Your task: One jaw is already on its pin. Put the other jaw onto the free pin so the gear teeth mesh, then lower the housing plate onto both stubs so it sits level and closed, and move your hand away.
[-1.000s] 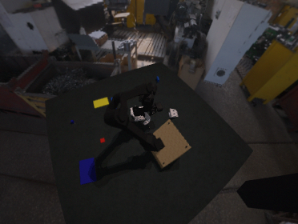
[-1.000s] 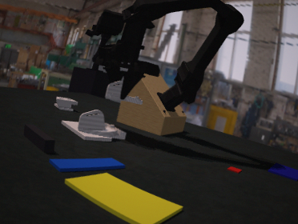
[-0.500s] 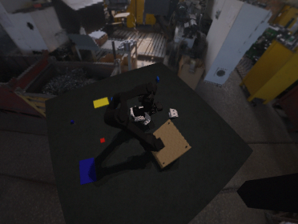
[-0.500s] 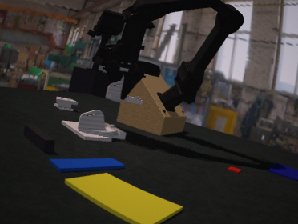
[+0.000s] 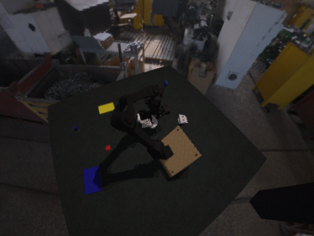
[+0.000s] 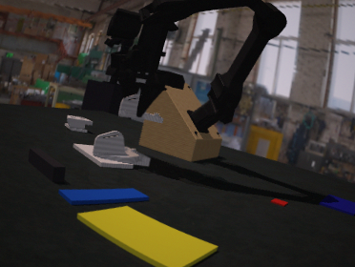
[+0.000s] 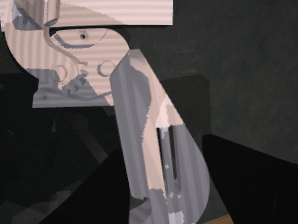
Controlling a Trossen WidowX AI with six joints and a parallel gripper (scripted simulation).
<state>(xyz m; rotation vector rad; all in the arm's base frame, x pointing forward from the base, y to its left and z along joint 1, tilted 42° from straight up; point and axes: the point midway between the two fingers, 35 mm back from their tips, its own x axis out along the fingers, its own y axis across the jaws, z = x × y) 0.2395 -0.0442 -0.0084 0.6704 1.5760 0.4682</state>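
My gripper [image 6: 139, 108] [image 7: 164, 151] is shut on a pale grey jaw [image 7: 187, 150] [image 6: 130, 106]. In the wrist view the jaw slants down between the two black fingers, its narrow end near the base's toothed parts. The white base [image 5: 146, 121] [image 6: 83, 152] lies on the table with the other jaw [image 6: 110, 142] standing on it. The exterior view shows the held jaw above and behind the base, apart from it. Whether it touches any pin is unclear in the wrist view. A small white piece [image 5: 182, 119] [image 6: 78, 124], apparently the housing plate, lies apart from the base.
A wooden wedge block [image 5: 183, 149] [image 6: 167, 133] stands under the arm's lower end. A yellow slab [image 5: 106, 108] [image 6: 143, 234], a blue slab [image 6: 105, 195] and a black bar [image 6: 47, 166] lie near the base. A red chip [image 5: 108, 147] [image 6: 280, 202] and a dark blue sheet [image 5: 91, 181] [image 6: 341, 205] lie farther off.
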